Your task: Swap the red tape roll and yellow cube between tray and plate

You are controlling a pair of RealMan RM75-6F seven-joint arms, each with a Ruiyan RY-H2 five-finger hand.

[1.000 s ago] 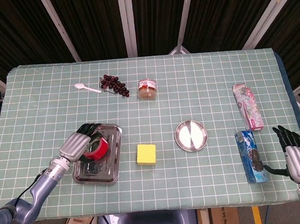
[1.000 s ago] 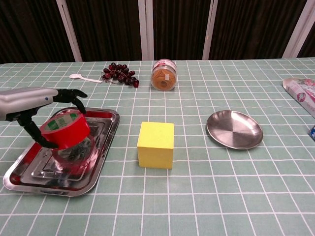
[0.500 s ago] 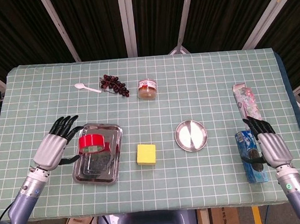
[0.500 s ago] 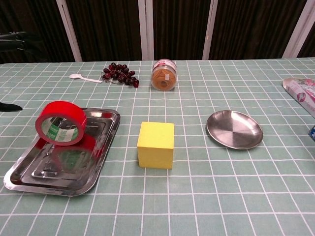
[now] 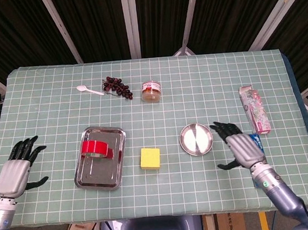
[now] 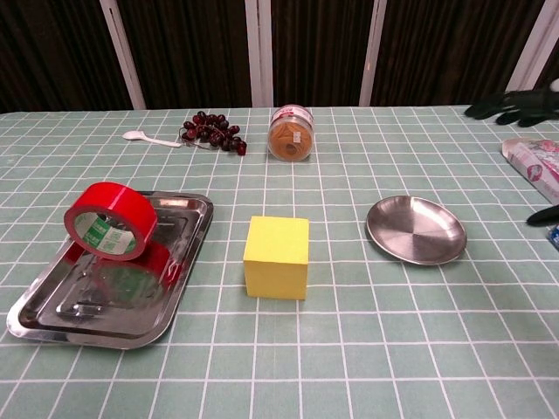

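Observation:
The red tape roll [image 5: 95,148] [image 6: 110,222] stands on its edge in the metal tray [image 5: 115,176] [image 6: 52,319], free of any hand. The yellow cube [image 5: 150,158] [image 6: 277,257] sits on the tablecloth between the tray and the round metal plate [image 5: 196,139] [image 6: 415,229], which holds nothing. My left hand [image 5: 17,171] hovers open far left of the tray and is outside the chest view. My right hand [image 5: 239,146] is open just right of the plate; only its fingertips [image 6: 514,103] show at the chest view's right edge.
At the back lie a white spoon [image 5: 88,90], a bunch of dark grapes [image 5: 117,87] and a small jar [image 5: 151,91]. A pink box [image 5: 254,108] and a blue packet [image 5: 257,140] lie at the right, close behind my right hand.
My left hand let go of the tape roll and pulled away to the far left; the roll now stands in the tray. My right hand moved left to beside the plate.

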